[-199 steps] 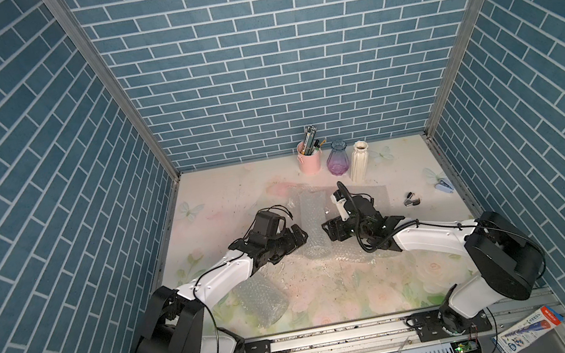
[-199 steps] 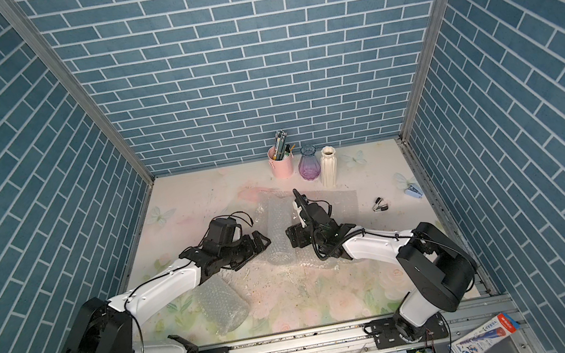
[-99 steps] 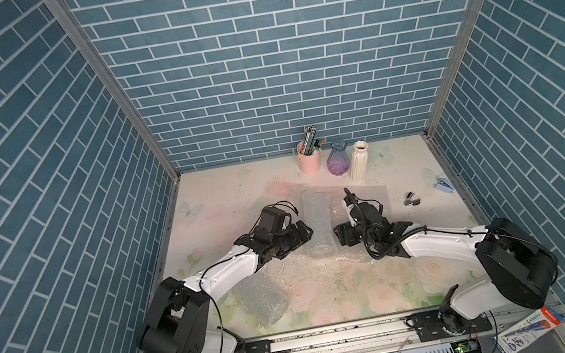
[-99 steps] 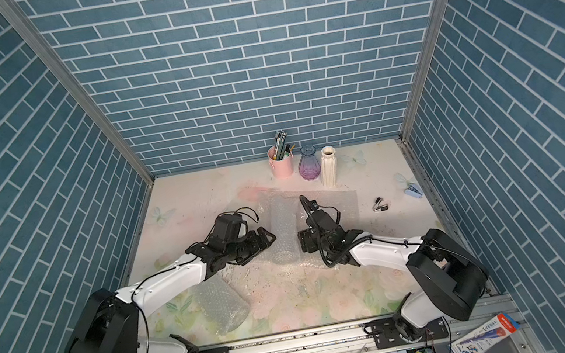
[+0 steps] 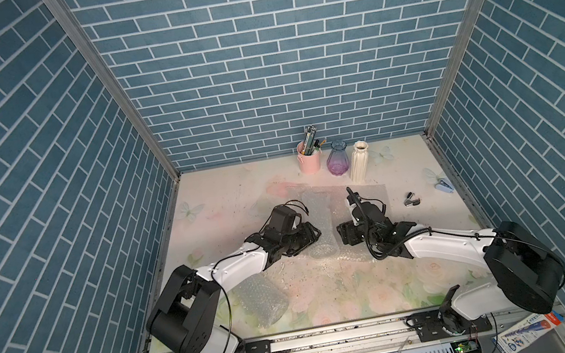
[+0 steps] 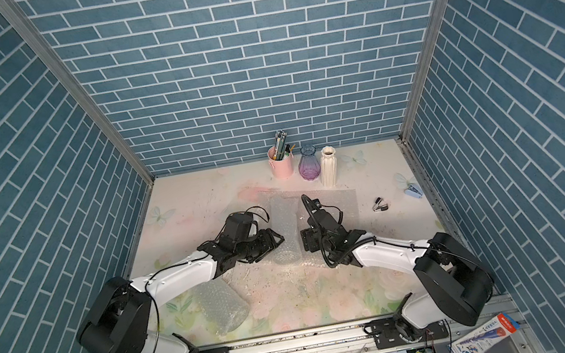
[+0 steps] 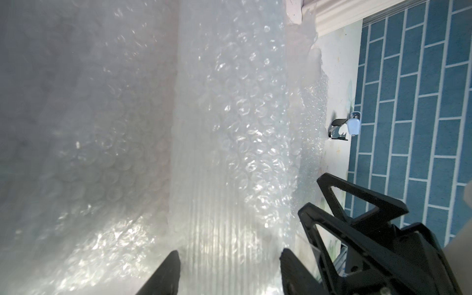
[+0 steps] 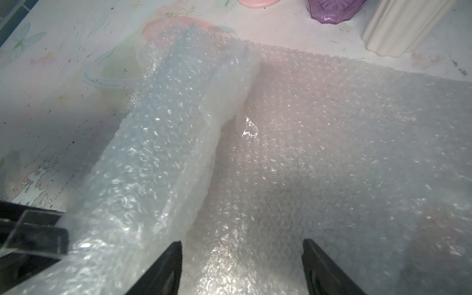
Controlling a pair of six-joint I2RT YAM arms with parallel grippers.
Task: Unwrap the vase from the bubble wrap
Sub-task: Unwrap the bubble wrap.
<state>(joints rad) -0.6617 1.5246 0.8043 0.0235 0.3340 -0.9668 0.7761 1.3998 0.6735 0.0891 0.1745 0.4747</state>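
The bubble wrap lies mid-table as a roll, its loose end spread flat to the right. The vase inside is mostly hidden; a ribbed clear surface shows through the wrap. My left gripper reaches in from the left, its jaws turned one above the other and open at the roll's near end. On the roll's other side, my right gripper hangs open over the flat sheet, the roll beside one finger.
At the back stand a pink pencil cup, a purple glass vase and a white ribbed vase. A second bubble-wrap roll lies front left. A staple remover and a small blue stapler sit at the right.
My left gripper has moved right onto the roll and its jaws have narrowed. The roll has straightened. The right gripper has drawn back slightly toward the front.
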